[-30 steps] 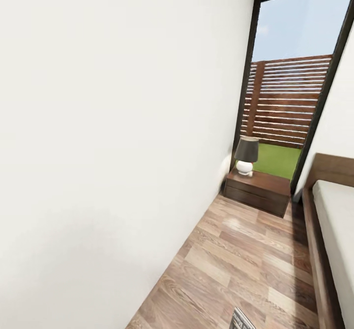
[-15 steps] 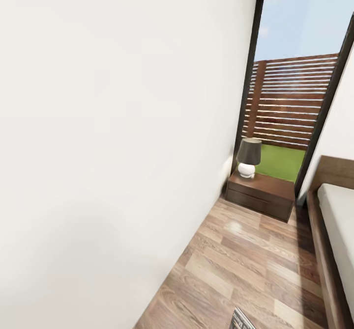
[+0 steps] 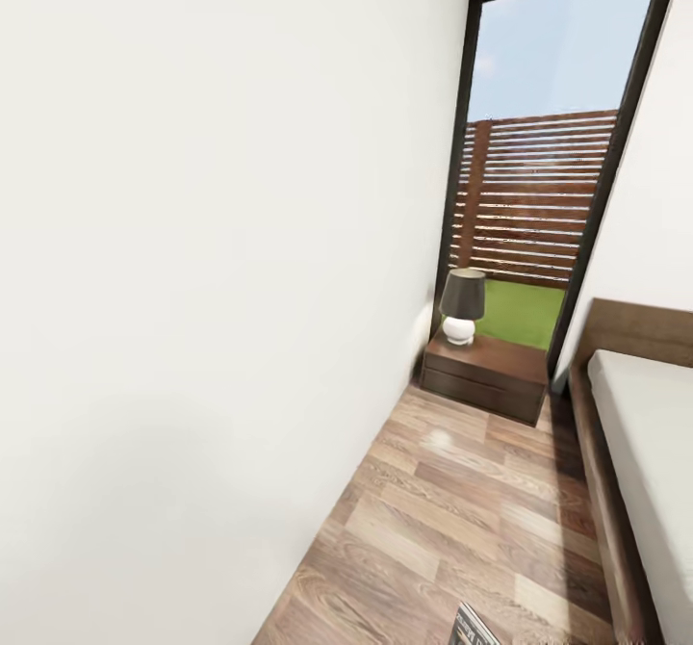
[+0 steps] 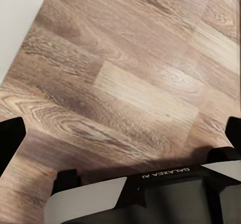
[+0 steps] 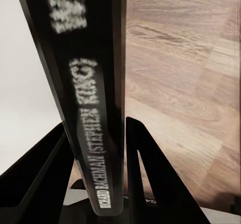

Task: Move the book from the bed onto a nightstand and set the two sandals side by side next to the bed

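Ahead, the white wall [image 3: 192,289] took up most of the bedroom on the left side, running down to a tall dark-framed window [image 3: 539,164] with a slatted wooden fence [image 3: 539,197] and a strip of grass [image 3: 520,308] outside. Along the right edge lay the bed [image 3: 645,452], its pale mattress set in a dark wooden frame, with the headboard against the far wall. Between wall and bed ran a lane of wood-plank floor [image 3: 472,520], with nothing lying on it between the robot and the far end. At that end stood the nightstand [image 3: 484,373], just beside the bed's head and below the window, carrying a small lamp [image 3: 462,303] with a dark shade and a round white base.

The book [image 5: 88,98] was held in the right pincer [image 5: 95,179], whose two dark fingers [image 5: 145,169] were closed narrowly on it from either side. Its spine faced the wrist camera, and the long axis ran straight out along the fingers, away from the wrist; a corner of it showed at the bottom edge of the head view [image 3: 474,628]. The left pincer [image 4: 120,143] hung above bare floor with its fingers spread wide, holding nothing.
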You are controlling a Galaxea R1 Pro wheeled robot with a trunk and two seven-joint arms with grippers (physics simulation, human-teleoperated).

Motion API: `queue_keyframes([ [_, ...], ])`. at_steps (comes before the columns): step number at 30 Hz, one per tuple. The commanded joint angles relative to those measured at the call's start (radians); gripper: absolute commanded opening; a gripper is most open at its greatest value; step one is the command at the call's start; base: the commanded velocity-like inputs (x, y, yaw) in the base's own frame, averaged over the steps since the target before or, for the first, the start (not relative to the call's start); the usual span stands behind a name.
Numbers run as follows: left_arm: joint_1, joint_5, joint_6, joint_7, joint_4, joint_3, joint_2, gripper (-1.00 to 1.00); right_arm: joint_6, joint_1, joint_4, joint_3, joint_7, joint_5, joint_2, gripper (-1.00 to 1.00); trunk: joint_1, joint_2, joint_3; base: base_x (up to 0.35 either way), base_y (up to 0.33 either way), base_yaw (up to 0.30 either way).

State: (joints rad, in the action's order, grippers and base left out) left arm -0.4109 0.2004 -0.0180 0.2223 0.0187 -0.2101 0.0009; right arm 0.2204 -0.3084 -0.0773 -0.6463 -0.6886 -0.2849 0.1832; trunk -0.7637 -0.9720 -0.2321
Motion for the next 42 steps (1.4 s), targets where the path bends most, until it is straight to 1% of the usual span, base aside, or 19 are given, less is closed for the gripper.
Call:
queue_keyframes([
  [1,0.0,0.01,-0.002,0.003,0.001,-0.009,0.0,1.0,0.007,-0.002,-0.004,-0.009,0.0,-0.01,0.001,-1.0,0.0,-0.001,-0.001,0.0,0.0,-0.212],
  [23,0.0,0.01,-0.002,0.003,0.001,-0.009,0.001,1.0,0.007,-0.002,-0.004,-0.009,0.001,-0.01,0.001,-1.0,0.0,-0.001,-0.001,0.007,-0.001,-0.2],
  [29,0.0,0.01,-0.002,0.003,0.001,-0.008,0.001,1.0,0.007,-0.002,-0.004,-0.009,0.0,-0.01,0.001,-1.0,0.0,-0.001,-0.001,0.261,-0.073,-0.118],
  [42,0.0,0.01,-0.002,0.003,0.001,-0.009,0.0,1.0,0.006,-0.002,-0.004,-0.009,0.001,-0.01,0.001,-1.0,0.0,-0.001,-0.001,0.279,-0.086,-0.007],
])
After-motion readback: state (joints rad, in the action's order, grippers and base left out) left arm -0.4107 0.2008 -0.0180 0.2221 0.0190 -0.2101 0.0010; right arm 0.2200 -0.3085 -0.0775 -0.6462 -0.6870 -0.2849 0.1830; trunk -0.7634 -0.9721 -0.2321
